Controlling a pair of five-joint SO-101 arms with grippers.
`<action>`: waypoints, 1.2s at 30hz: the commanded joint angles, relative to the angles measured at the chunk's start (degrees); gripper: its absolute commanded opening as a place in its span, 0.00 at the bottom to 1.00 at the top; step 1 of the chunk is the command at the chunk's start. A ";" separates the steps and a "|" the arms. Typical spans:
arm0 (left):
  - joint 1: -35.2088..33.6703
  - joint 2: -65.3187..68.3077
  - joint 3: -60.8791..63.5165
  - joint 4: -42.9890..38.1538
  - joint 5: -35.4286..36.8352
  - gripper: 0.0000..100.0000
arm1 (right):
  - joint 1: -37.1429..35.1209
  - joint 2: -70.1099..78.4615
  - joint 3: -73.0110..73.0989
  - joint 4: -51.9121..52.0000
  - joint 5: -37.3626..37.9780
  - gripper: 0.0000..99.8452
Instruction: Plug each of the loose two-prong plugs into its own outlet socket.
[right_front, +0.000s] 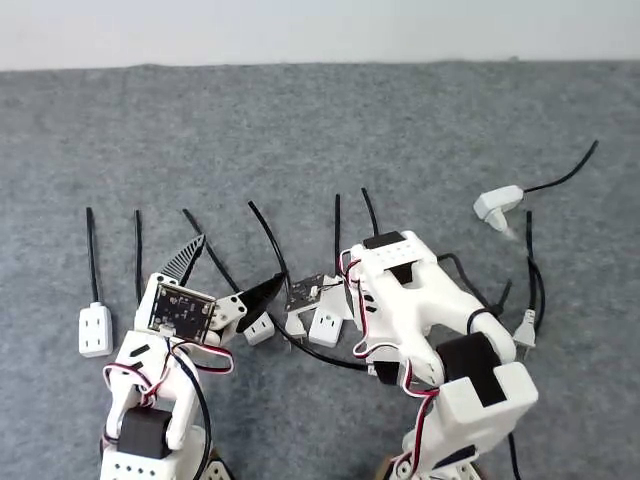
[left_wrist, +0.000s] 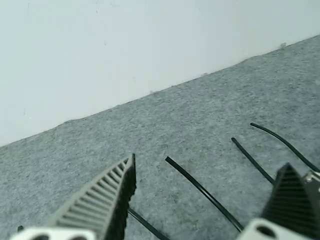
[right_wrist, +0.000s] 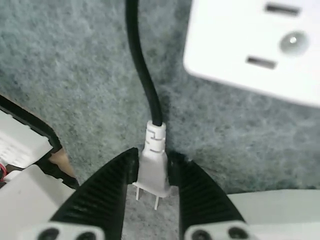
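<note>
Right wrist view is showing the right claw (right_wrist: 152, 161) pinching a small white plug (right_wrist: 154, 172) between its two black fingers (right_wrist: 107, 185). The plug's two metal prongs are poking back toward the wrist. Its black cord (right_wrist: 145, 75) is running away from the claw across the grey mat (right_wrist: 65, 75). A little farther out, off to one side of the cord, a white outlet block (right_wrist: 255, 45) is lying flat with its slots facing up. The plug is not touching it.

Seen from high up, the right arm (right_front: 420, 300) is bending low over the middle of the mat. The pinched plug is sitting down by the mat, close beside that outlet block.

Next to it, the left claw (right_front: 226, 273) is spread wide open. Its fingers are hanging over some loose black cords, with one cord passing between them. Another outlet block (right_front: 258, 328) is lying just beside one of its fingers.

Out at the left side of the mat, a third outlet block (right_front: 95, 330) is lying alone with its cord pointing toward the wall.

Over on the right side, a loose plug (right_front: 525, 330) is lying near the right arm. A fourth outlet block (right_front: 497, 205) is lying farther back, well apart from all the other blocks.
</note>
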 joint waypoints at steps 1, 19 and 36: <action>0.18 -1.14 -0.84 -1.67 -0.62 0.41 | -0.92 -0.40 -2.02 2.15 -0.26 0.01; 0.53 -1.14 -0.84 -1.76 -0.62 0.41 | -3.38 -17.01 -23.65 13.58 -0.88 0.01; 0.18 -1.14 -6.73 -0.70 -0.35 0.41 | -2.24 -24.92 -26.46 9.71 -9.49 0.01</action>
